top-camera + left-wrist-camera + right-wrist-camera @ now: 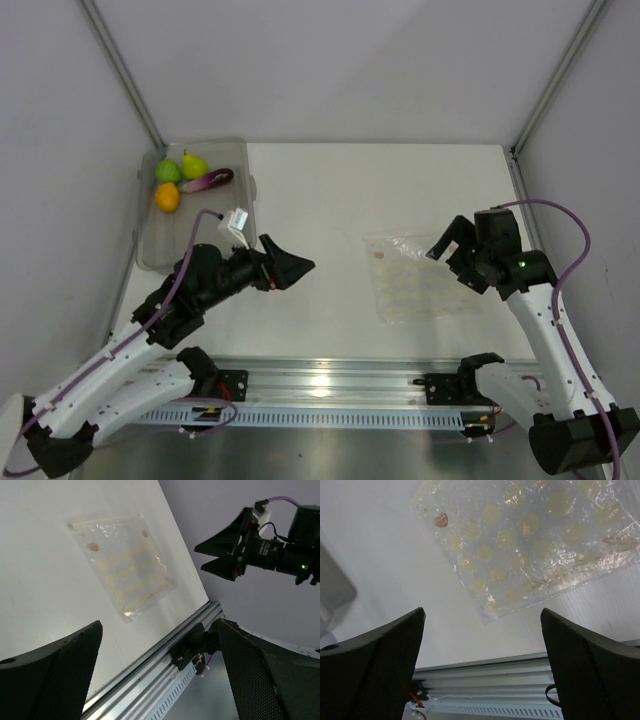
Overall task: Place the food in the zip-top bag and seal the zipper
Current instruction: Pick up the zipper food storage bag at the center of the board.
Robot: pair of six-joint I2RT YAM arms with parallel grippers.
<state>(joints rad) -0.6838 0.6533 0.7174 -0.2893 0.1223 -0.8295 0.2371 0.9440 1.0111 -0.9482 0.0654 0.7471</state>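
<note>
- The zip-top bag (420, 282) lies flat on the white surface (320, 200), right of centre and near the aluminium rail (330, 385) at the near edge. It is clear and crinkled, printed with rows of pale yellow spots, and there is nothing inside it.
- A small red dot (379, 254) sits near the bag's far-left corner.
- The zipper (102, 521) shows in the left wrist view as a slightly thicker strip along the bag's far edge. Whether it is pressed closed cannot be told.
- All four food pieces sit together at the far end of a translucent grey bin (150, 250) on the far-left part of the surface, well apart from the bag.
- The round green fruit (168, 171) has the yellow-green pear (194, 165) just beside it. The dark purple eggplant (208, 181) lies on its side just beside the pear, and the orange-yellow fruit (167, 197) sits just nearer than the green one.
- The left end effector (160, 627) hangs above the surface between bin and bag, pointing toward the bag. Its fingers (55, 675) are spread wide and hold nothing.
- The right end effector (482, 617) hovers at the bag's right side, aimed down and leftward over it. Its fingers (592, 660) are likewise wide apart and empty, clear of the plastic.
</note>
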